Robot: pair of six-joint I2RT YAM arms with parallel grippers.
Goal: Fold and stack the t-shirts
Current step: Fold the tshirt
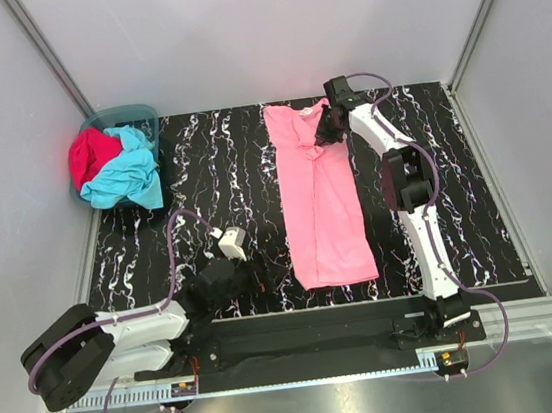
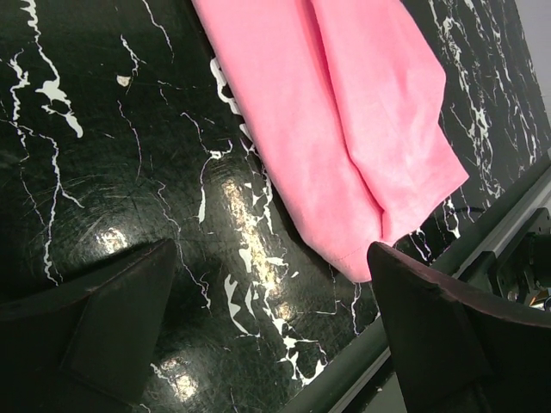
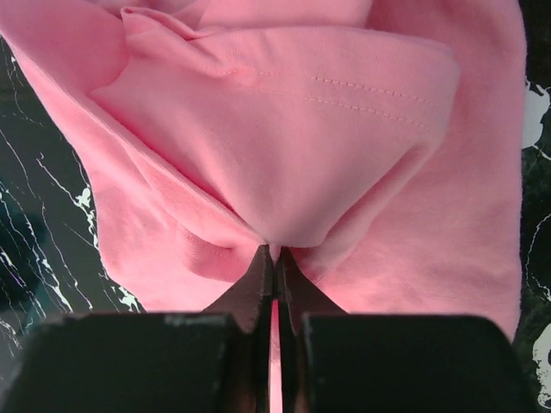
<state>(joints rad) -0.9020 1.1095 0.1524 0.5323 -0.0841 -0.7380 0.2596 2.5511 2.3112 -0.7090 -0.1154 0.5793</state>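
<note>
Here, my right claw (image 3: 274, 251) is pinched shut on a fold at the far end of the pink t-shirt (image 1: 321, 201), which lies lengthwise, folded narrow, on the black marbled table (image 1: 212, 174). My left claw (image 2: 271, 258) hovers spread wide and empty beside the shirt's near hem. The turquoise t-shirt (image 1: 129, 176) and red t-shirt (image 1: 88, 155) lie heaped in the teal basket (image 1: 132, 112), far left.

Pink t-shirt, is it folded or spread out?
Partly folded: the pink t-shirt lies as a long narrow strip, sides turned in, no crosswise fold.
</note>
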